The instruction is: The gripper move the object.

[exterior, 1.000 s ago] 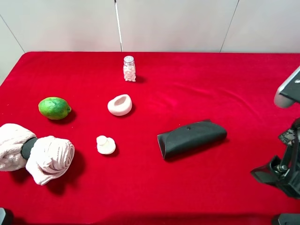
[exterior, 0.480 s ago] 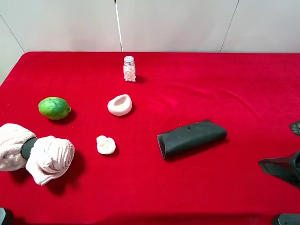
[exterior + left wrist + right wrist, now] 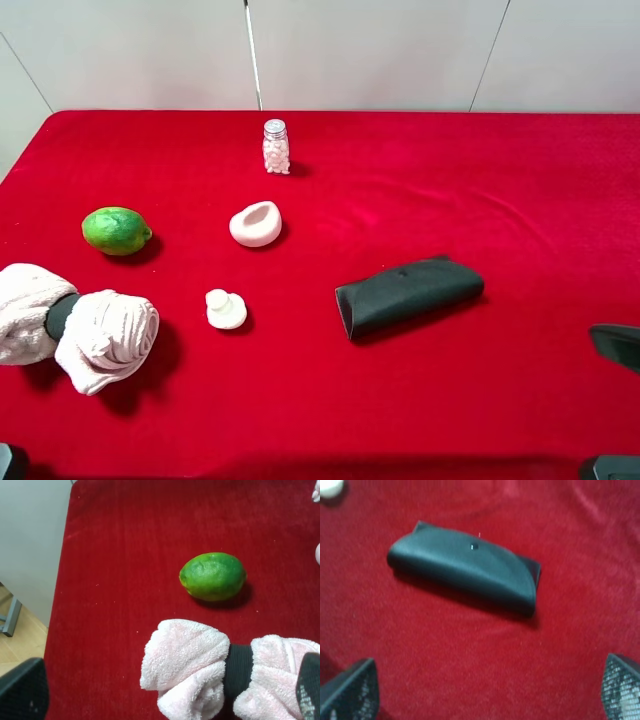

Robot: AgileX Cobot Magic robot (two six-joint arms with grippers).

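Exterior high view put the pink towel dumbbell [image 3: 75,325] at the left edge of the red worktop [image 3: 400,200], a lime [image 3: 116,230] just above it, and a white shell [image 3: 255,223], a small white piece [image 3: 225,309], a pill jar [image 3: 275,146] and a dark pouch [image 3: 408,296] lying rightward. The wrist views showed fingertips: the left hand [image 3: 170,692] stood wide open over the dumbbell, empty, and the right hand [image 3: 487,690] was open and empty near the pouch.
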